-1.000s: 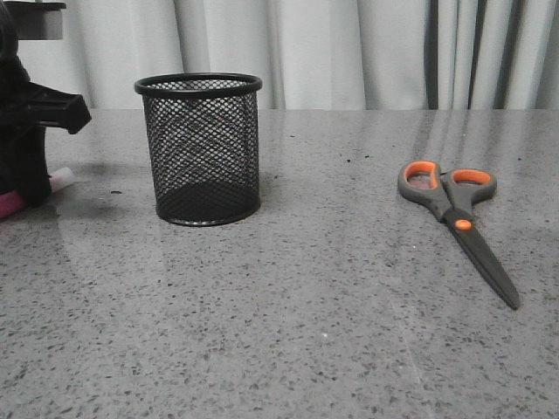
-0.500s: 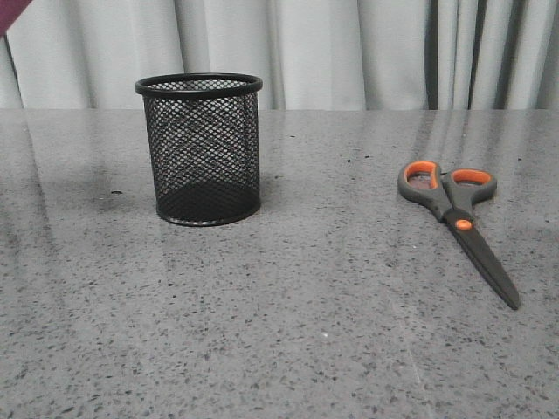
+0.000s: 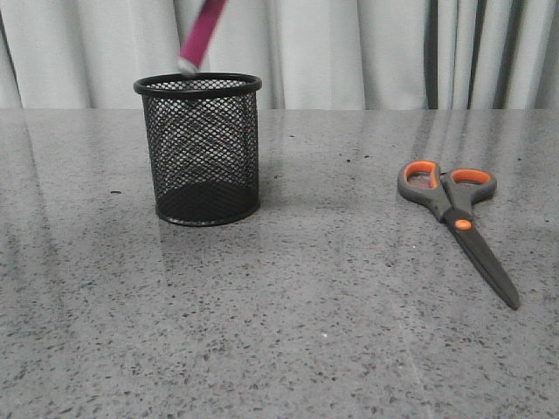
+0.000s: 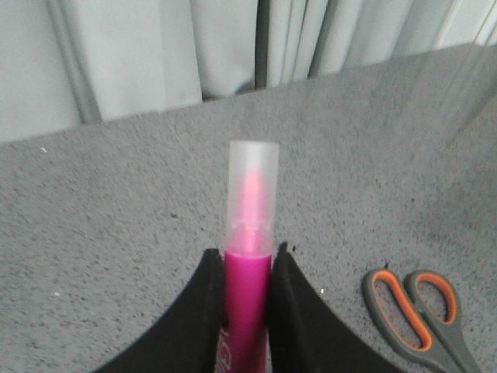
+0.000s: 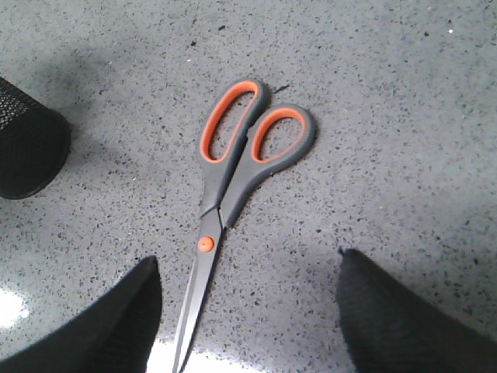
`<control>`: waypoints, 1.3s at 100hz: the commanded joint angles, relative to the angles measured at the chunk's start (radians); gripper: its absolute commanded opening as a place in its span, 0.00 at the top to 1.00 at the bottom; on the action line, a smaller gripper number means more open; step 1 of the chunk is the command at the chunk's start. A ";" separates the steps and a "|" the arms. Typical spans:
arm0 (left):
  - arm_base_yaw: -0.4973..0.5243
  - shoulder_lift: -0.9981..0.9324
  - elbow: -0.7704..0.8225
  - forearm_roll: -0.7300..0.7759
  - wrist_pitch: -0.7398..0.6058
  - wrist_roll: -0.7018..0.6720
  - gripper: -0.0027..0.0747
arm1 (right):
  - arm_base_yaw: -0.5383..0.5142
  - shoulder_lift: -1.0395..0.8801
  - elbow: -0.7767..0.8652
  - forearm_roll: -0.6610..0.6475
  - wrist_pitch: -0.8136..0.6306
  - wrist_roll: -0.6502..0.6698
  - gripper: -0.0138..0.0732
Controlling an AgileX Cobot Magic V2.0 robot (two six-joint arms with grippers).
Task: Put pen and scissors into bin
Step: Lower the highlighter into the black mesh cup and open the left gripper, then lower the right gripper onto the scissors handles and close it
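Magenta-pink plastic forms the barrel of the pen (image 4: 248,299), which is clamped between the two black fingers of the left gripper (image 4: 247,272). The finger pads press on opposite sides of the barrel just below the pale translucent cap, and the cap projects clear beyond the fingertips. In the front view the pen (image 3: 200,35) hangs tilted in the air, cap end upward, with the other end just above the rim of the bin (image 3: 197,85) on its left side. That end has not entered the opening. The gripper itself is out of the front view; only the lower part of the pen shows.

The bin is a black wire-mesh cylinder standing upright on the grey speckled table (image 3: 288,332), left of centre. Nothing is visible through its mesh.

The scissors (image 3: 456,218) lie flat on the table, well apart from the bin on the right side. Their blades are closed; the orange-lined handles point away from the robot, and the blade tips point toward it.

The right gripper (image 5: 248,311) hovers over the scissors (image 5: 225,202) with its dark fingers spread wide, one on each side of the blades. The fingers hold nothing and do not touch the scissors. An edge of the bin (image 5: 27,148) shows in the right wrist view.

Pale grey curtains (image 3: 367,52) hang behind the table.
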 commanded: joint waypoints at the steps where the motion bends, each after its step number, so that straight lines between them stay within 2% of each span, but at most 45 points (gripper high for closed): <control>1: -0.012 0.000 -0.026 -0.008 -0.077 -0.001 0.99 | -0.007 -0.003 -0.034 0.014 -0.050 -0.013 0.34; 34: -0.009 0.021 -0.026 -0.015 -0.043 -0.005 0.98 | -0.007 -0.003 -0.034 0.014 -0.048 -0.015 0.34; 43: -0.009 0.021 -0.026 -0.021 -0.019 -0.005 0.90 | -0.007 -0.003 -0.034 0.014 -0.048 -0.015 0.34; 60: -0.009 0.021 -0.026 -0.028 0.002 -0.005 0.67 | -0.007 -0.003 -0.034 0.014 -0.074 -0.015 0.34; 70: -0.009 0.008 -0.026 -0.045 0.002 -0.006 0.60 | -0.007 -0.003 -0.034 0.016 -0.077 -0.015 0.34; 93: 0.030 -0.085 -0.027 -0.045 0.014 -0.006 0.59 | -0.007 -0.001 -0.034 0.039 -0.037 -0.015 0.34; 130: 0.242 -0.266 -0.026 -0.045 0.197 -0.006 0.59 | 0.010 0.115 -0.052 0.040 0.042 -0.079 0.34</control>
